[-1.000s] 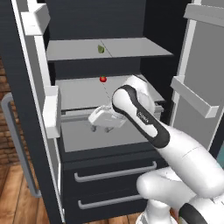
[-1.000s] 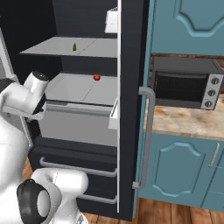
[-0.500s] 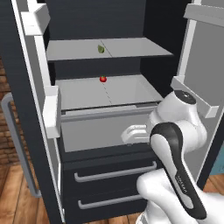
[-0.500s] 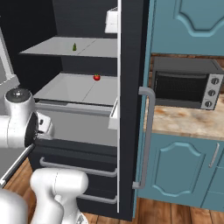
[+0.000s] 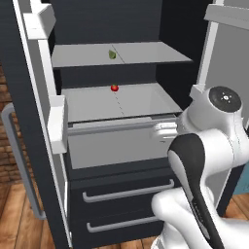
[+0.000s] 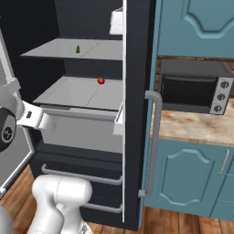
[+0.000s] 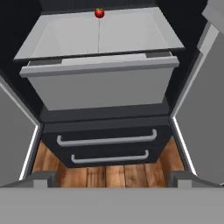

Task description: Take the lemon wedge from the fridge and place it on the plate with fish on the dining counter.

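The fridge (image 5: 121, 214) stands open with both doors swung wide. On its upper light grey shelf (image 5: 146, 53) lies the lemon wedge (image 5: 112, 55), tiny and yellowish-green, which is also a speck in the right base view (image 6: 77, 48). My gripper (image 5: 163, 131) hangs in front of the pale bin, right of its middle and well below the wedge. In the hand view its fingertips (image 7: 41, 177) sit far apart with nothing between them, so it is open. The plate with fish and the dining counter are out of view.
A small round red fruit (image 5: 114, 88) rests on the lower shelf (image 7: 100, 37). A pale bin (image 7: 105, 85) juts out below it, above two dark drawers (image 7: 107, 140). Door bins (image 5: 57, 121) flank the opening. A toaster oven (image 6: 194, 87) sits on the side counter.
My arm has folded back and swung right. The hand left the middle of the bin front and now sits at the bin's right end. Wedge and red fruit have not moved.
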